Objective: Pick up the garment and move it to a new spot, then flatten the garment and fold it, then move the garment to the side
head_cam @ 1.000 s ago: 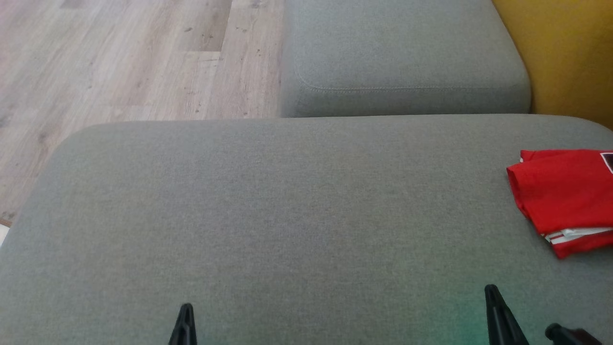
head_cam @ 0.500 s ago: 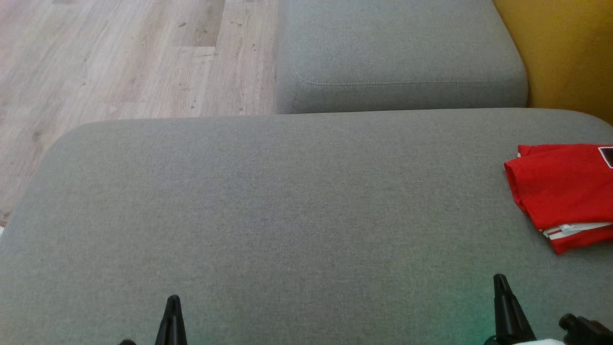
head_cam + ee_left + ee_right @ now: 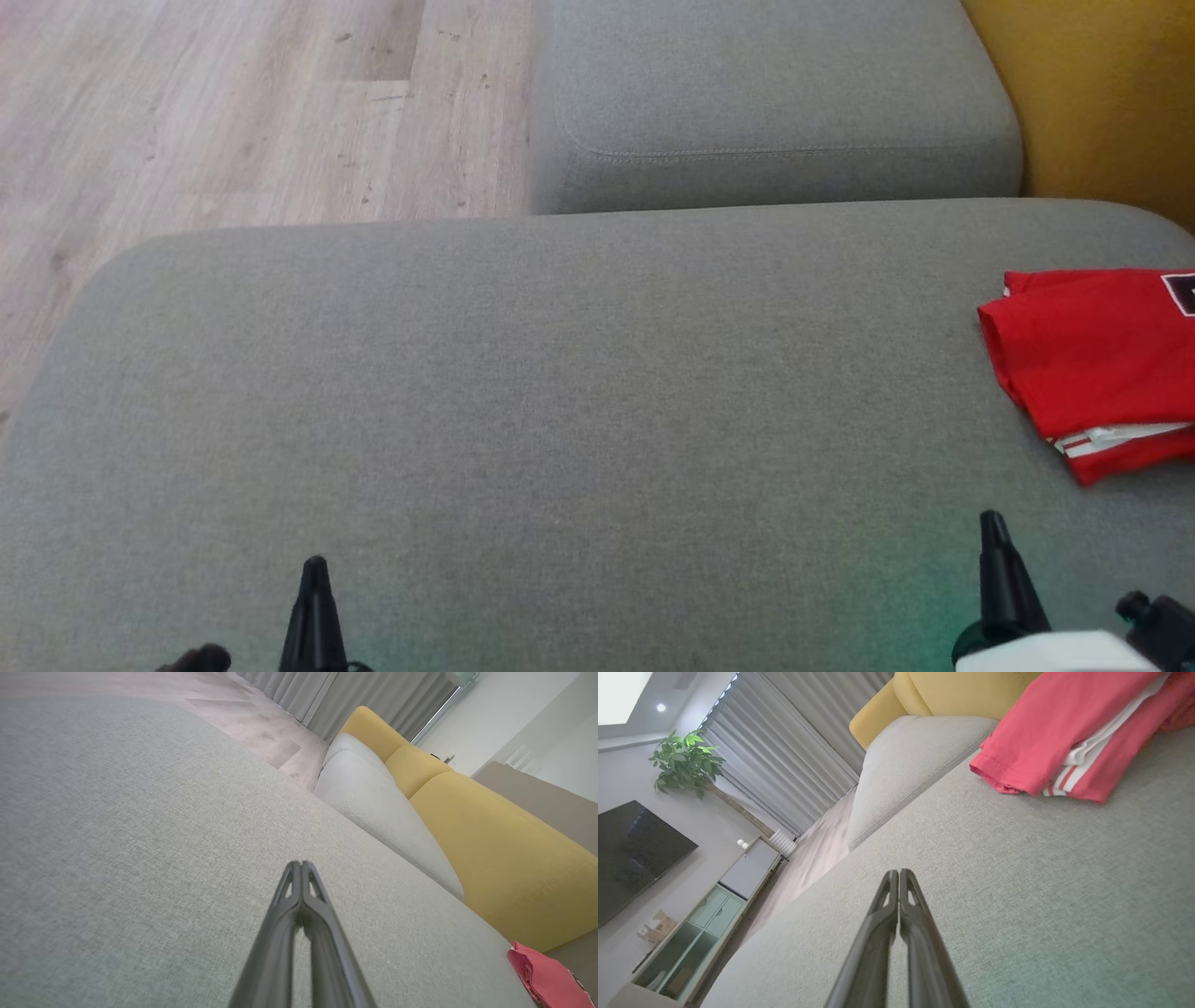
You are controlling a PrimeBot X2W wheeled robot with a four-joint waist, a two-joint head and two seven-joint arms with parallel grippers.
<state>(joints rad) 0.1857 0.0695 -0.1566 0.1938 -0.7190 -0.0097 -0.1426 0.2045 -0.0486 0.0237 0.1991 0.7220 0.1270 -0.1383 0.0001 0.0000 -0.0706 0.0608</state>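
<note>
Claws — left claw (image 3: 315, 564), right claw (image 3: 991, 517) — closed, forward

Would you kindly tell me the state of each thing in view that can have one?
Garment, folded, lying on the cushion, touched by neither gripper.
Left gripper, shut, empty.
Right gripper, shut, empty, short of the garment.
Curtains, drawn.
TV, screen dark.
</note>
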